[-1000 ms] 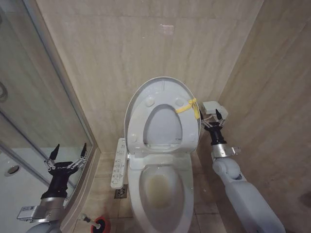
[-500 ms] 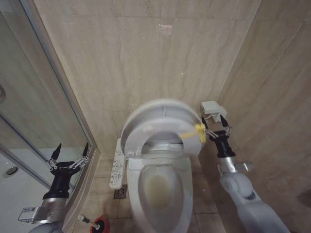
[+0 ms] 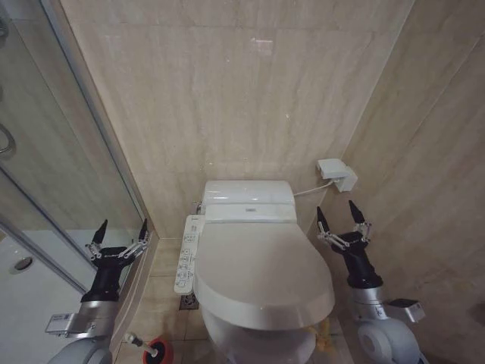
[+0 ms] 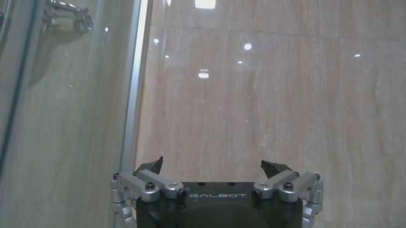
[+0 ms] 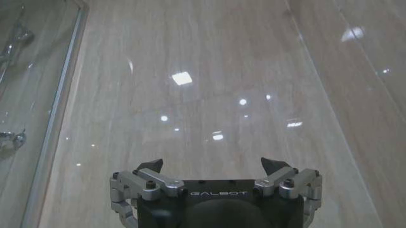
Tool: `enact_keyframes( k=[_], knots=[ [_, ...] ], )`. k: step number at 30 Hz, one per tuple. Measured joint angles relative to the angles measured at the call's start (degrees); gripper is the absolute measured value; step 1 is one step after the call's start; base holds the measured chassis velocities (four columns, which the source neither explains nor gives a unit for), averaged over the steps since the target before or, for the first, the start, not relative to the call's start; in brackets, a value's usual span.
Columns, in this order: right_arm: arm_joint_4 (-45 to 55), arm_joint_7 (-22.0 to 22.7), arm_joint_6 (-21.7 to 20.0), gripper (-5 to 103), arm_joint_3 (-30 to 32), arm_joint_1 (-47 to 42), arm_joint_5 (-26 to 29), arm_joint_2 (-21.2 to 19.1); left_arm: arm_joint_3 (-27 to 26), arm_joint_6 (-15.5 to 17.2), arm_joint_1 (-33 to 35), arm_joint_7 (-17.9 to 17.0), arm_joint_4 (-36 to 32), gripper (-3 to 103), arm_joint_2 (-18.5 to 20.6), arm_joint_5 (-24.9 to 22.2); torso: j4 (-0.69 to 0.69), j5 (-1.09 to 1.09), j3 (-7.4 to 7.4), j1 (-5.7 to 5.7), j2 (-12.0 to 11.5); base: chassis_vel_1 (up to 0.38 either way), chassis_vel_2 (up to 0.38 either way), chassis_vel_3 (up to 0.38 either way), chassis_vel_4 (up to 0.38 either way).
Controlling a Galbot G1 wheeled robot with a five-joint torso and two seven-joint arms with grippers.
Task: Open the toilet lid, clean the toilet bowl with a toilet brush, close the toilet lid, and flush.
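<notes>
The glossy white toilet lid (image 3: 261, 271) is nearly shut, covering the toilet bowl, whose inside is hidden. The seat unit (image 3: 248, 201) sits behind it and the long button panel (image 3: 187, 254) runs along its left side. At the lower left the toilet brush (image 3: 139, 343) stands in its round red holder (image 3: 158, 352) on the floor. My right gripper (image 3: 339, 213) stands open, pointing up, just right of the lid and apart from it. My left gripper (image 3: 121, 229) is open and empty near the glass partition. Both wrist views show open fingers (image 4: 149, 166) (image 5: 273, 166) against the beige wall.
A glass shower partition (image 3: 53, 159) with a metal frame runs along the left. A small white box (image 3: 336, 173) with a cable is mounted on the right wall. Tiled walls close in behind and on the right. A floor drain (image 3: 187, 302) lies beside the toilet.
The lid has dropped from upright to nearly shut over the bowl. My right gripper has pulled back from the lid's edge. The head view shifted a little.
</notes>
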Motion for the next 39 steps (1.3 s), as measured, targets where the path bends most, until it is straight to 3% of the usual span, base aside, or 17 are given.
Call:
enact_keyframes(
  k=[12, 22, 31, 39],
  knots=[
    [4.1, 0.0, 1.8, 100, 1.2, -7.3, -3.1, 5.3, 4.3, -0.4, -6.4, -0.9, 4.9, 100, 2.2, -2.8, -0.03, -0.01, 0.00, 0.01, 0.0, 0.000, 0.000, 0.000, 0.000],
    [7.5, -0.1, 2.8, 100, 4.3, -13.0, -7.4, 10.7, 6.1, -1.0, -7.5, -2.4, 0.7, 100, 2.6, -4.0, -0.02, 0.00, 0.00, 0.01, 0.0, 0.000, 0.000, 0.000, 0.000],
    [8.7, 0.0, 4.8, 100, 4.2, -15.5, -9.9, 12.9, 5.8, -1.9, -6.6, -3.3, -0.8, 100, 1.6, -1.7, -0.02, -0.01, 0.00, 0.01, 0.0, 0.000, 0.000, 0.000, 0.000],
    [10.6, -1.5, 5.1, 100, 3.0, -16.4, -10.1, 12.0, 3.4, -3.2, -5.6, -3.2, -1.6, 100, 2.1, -1.5, -0.01, 0.00, 0.00, 0.01, 0.0, 0.000, 0.000, 0.000, 0.000]
  ],
)
